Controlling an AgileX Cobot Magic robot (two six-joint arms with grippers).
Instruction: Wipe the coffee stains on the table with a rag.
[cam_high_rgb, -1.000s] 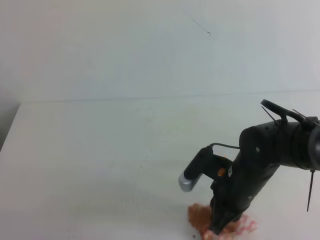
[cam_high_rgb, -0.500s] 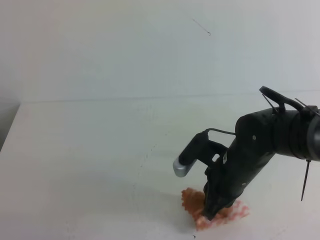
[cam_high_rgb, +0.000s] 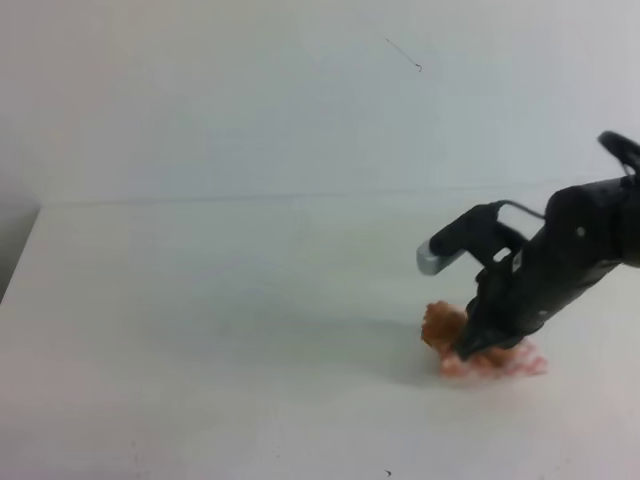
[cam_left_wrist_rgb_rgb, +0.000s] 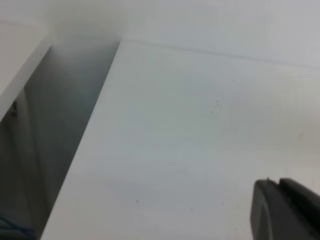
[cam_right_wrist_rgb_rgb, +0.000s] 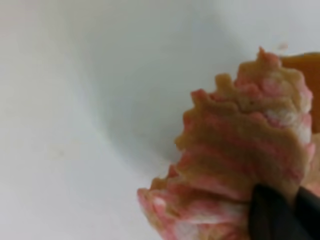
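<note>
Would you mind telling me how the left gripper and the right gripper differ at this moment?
The right gripper is shut on the rag, holding it down at the table; the left gripper holds nothing visible. The right gripper shows in the high view; the left gripper appears only in its own wrist camera, above bare table. Both have dark jaws.

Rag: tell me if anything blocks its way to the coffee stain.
Nothing visible does. The right tool grips the rag on the table, and the coffee stain peeks out right at the rag's edge.
</note>
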